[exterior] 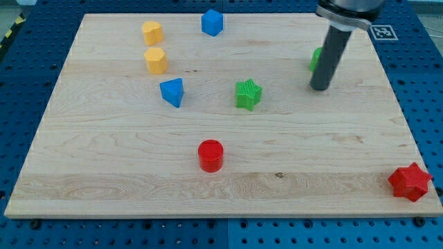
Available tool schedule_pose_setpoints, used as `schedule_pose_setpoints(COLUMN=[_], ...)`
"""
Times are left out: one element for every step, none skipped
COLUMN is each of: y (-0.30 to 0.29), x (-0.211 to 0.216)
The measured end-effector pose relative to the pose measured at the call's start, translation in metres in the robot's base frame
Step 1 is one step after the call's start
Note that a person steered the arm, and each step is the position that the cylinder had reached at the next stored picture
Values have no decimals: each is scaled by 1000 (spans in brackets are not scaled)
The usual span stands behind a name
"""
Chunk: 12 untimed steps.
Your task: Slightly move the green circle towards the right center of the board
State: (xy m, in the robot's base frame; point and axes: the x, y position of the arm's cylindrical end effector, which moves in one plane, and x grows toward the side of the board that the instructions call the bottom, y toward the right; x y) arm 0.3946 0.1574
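The green circle [315, 59] sits near the view's upper right, mostly hidden behind my rod; only a sliver of it shows at the rod's left edge. My tip [320, 88] rests on the wooden board [124, 180] just below and in front of the green circle. A green star [248, 94] lies to the left of the tip, near the board's middle.
A blue block [212, 22] sits at the top centre. Two yellow blocks [152, 32] [156, 60] stand at the upper left, with a blue triangle-like block [172, 91] below them. A red cylinder [210, 155] is at the lower centre. A red star [409, 182] lies at the bottom right corner.
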Motion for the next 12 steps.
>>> schedule_pose_setpoints(y=[-27,-31,-29,-29,-29,-13,-7,-7,-3,-3,-3,-2], x=[-26,-59,-87,-92,-92,-92,-91,-91,-80,-79,-72,-60])
